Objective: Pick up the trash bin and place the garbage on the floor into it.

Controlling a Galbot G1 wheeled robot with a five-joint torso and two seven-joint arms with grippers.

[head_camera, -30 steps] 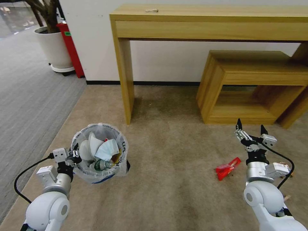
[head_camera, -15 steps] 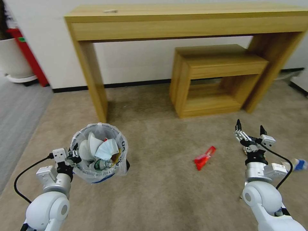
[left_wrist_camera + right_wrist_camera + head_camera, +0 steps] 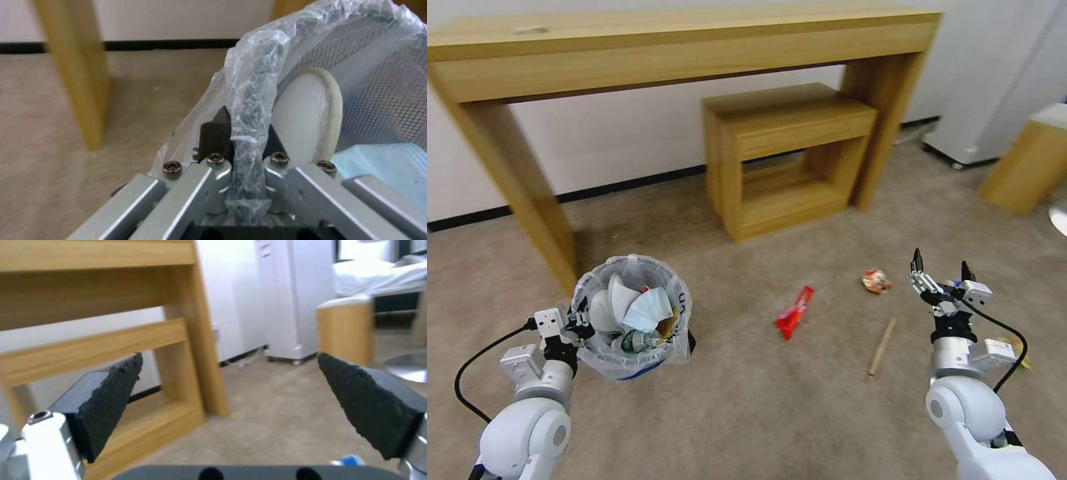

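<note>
Since the earlier frames the whole head view has swung rightward: the camera has turned, so the long wooden desk point(image 3: 680, 37) now runs off the left edge, the red wrapper point(image 3: 794, 312) sits nearer centre, and a wooden stick point(image 3: 882, 347) and a small crumpled orange-red packet point(image 3: 876, 281) have come into view on the carpet. Both arms keep the same pose in the frame.

Near, left: left gripper point(image 3: 579, 319) holds the trash bin point(image 3: 632, 317) off the beige floor point(image 3: 747, 407). The left wrist view shows its two dark fingers point(image 3: 216, 135) pinched on the bag-wrapped rim point(image 3: 253, 110), one inside and one outside. Bin contents visible: white slippers point(image 3: 608, 303), a pale blue mask point(image 3: 647, 312), a small bottle point(image 3: 635, 342).

Near, right: right gripper point(image 3: 940, 272) hangs above the carpet, fingers spread wide, nothing between them; the right wrist view confirms this, both textured pads point(image 3: 113, 396) well apart. A yellow packet point(image 3: 1019, 347) lies partly hidden behind that wrist.

Middle: stick lies just left of the right arm; red wrapper lies between bin and stick; crumpled packet lies beyond the stick, left of the right gripper.

Far: low wooden shelf unit point(image 3: 780, 153) stands under the desk's right end, against the white wall. A white appliance point(image 3: 994, 87) and another wooden piece point(image 3: 1030, 163) stand farther right.
</note>
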